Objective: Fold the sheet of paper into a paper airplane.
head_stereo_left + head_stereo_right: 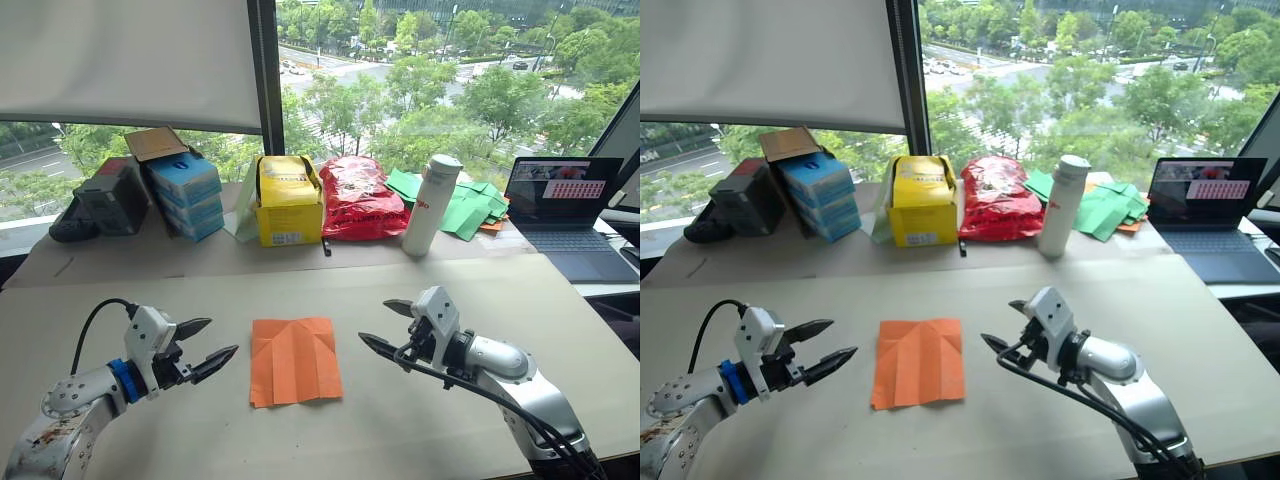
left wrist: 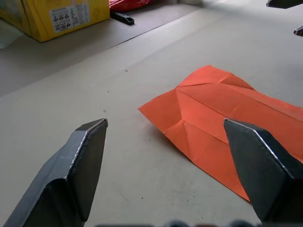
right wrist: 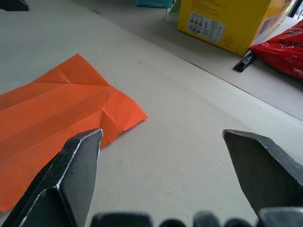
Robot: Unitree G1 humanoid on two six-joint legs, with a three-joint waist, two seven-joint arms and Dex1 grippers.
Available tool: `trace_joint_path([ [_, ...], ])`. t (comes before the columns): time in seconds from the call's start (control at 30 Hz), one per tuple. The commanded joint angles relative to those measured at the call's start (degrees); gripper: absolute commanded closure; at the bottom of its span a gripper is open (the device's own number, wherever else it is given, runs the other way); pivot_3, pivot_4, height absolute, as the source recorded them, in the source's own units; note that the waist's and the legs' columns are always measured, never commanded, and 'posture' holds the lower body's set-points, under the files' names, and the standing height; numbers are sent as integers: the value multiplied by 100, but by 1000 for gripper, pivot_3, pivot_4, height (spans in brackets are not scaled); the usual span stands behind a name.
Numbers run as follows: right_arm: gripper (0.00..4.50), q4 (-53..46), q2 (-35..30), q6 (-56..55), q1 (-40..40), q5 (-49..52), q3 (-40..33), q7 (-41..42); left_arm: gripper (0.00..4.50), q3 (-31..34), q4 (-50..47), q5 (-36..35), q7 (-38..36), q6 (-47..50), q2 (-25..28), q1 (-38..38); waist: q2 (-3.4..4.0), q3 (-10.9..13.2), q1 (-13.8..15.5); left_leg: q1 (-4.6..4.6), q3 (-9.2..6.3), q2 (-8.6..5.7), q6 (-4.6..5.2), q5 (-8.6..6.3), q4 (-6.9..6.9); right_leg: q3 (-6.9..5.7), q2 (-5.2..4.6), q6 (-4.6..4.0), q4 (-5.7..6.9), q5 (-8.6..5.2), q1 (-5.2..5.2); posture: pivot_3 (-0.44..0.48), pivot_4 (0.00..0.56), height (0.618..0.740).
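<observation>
The sheet of paper (image 1: 294, 360) is bright orange, creased and squarish, lying flat on the table between both arms; it also appears in the left wrist view as orange paper (image 2: 227, 118) and in the right wrist view as orange paper (image 3: 57, 113). My left gripper (image 1: 205, 345) hovers just left of the sheet, open and empty, its fingers (image 2: 80, 165) spread wide. My right gripper (image 1: 388, 325) stands just right of the sheet, open too, with nothing between its fingers (image 3: 71, 175). Neither touches the paper.
Along the back of the table stand a yellow box (image 1: 288, 200), a red plastic bag (image 1: 358, 198), a white bottle (image 1: 430, 205), green paper pieces (image 1: 465, 205), blue boxes (image 1: 185, 192) and a laptop (image 1: 570, 215). A black clip (image 3: 245, 61) lies by the yellow box.
</observation>
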Motion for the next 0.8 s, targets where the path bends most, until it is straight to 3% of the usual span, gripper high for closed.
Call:
trace_joint_path([
  [0.03, 0, -284, 24, -25, -26, -25, 1, -90, 1754, -701, -27, 116, -190, 59, -105, -531, 0, 0, 11, 0, 0, -1, 0, 0, 0, -2, -1, 0, 0, 0, 0, 0, 150, 740],
  [0.3, 0, -452, -14, 129, -13, -192, 163, -236, 4465, -1726, 637, 955, -241, -241, -208, -1056, 0, 0, -51, -1, 2, -1, -2, 1, -8, 3, 2, 0, 1, 0, -7, 0, 150, 740],
  [0.6, 0, -639, -171, 423, -118, -226, 430, -106, 4465, -2300, 1190, 1765, -454, -340, 109, -1190, 1, 0, -37, -2, 0, -1, 0, 0, -6, 1, 1, 1, 0, 0, -5, 0, 150, 740],
  [0.8, 0, -667, -306, 523, -230, -263, 583, 47, 4465, -2339, 1370, 1924, -536, -420, 286, -1099, 2, -1, -44, 3, 0, 0, 1, 0, -6, 1, 0, 1, 1, 0, -3, 0, 150, 740],
])
